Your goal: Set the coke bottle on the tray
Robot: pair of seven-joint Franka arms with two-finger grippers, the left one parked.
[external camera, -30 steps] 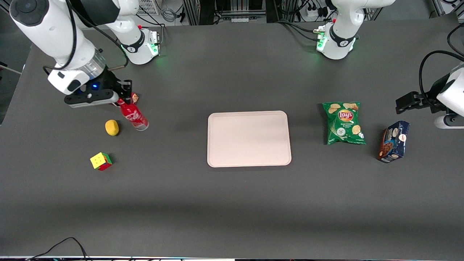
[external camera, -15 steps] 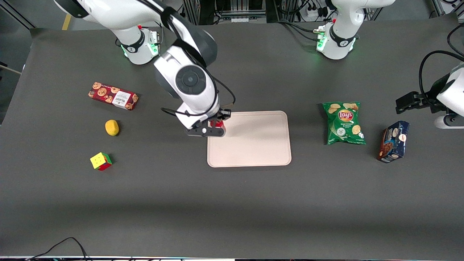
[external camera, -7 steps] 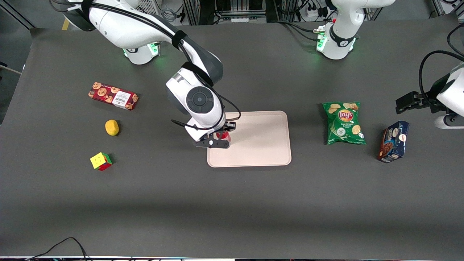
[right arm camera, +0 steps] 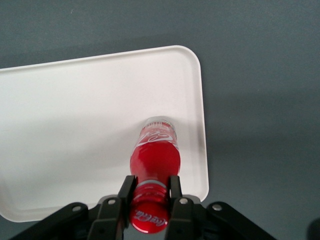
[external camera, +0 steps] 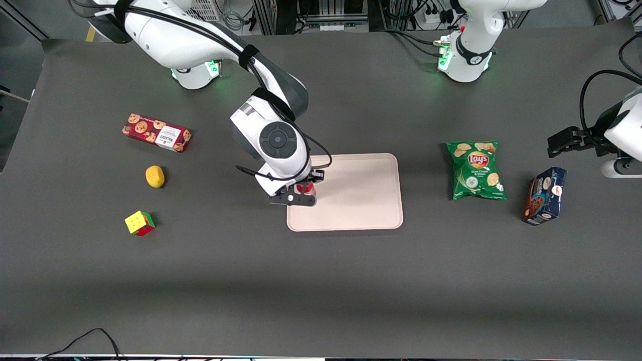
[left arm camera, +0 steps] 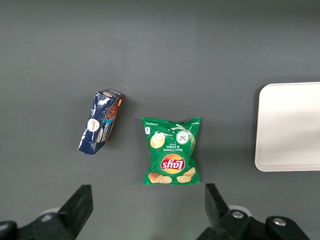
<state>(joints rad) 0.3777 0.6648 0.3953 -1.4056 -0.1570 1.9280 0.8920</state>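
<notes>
The coke bottle, slim and red with white script on its cap, stands upright with its clear base on the tray. It sits near the tray's edge toward the working arm's end. My right gripper is shut on the bottle's neck just under the cap. In the front view the gripper sits over the pale pinkish-beige tray, and only a sliver of the red bottle shows under the wrist.
A red cookie box, a yellow lemon-like fruit and a colour cube lie toward the working arm's end. A green chips bag and a dark blue box lie toward the parked arm's end.
The arm carried the bottle from beside the cookie box over to the tray. Over the last half second it has barely shifted, and the grip is unchanged.
</notes>
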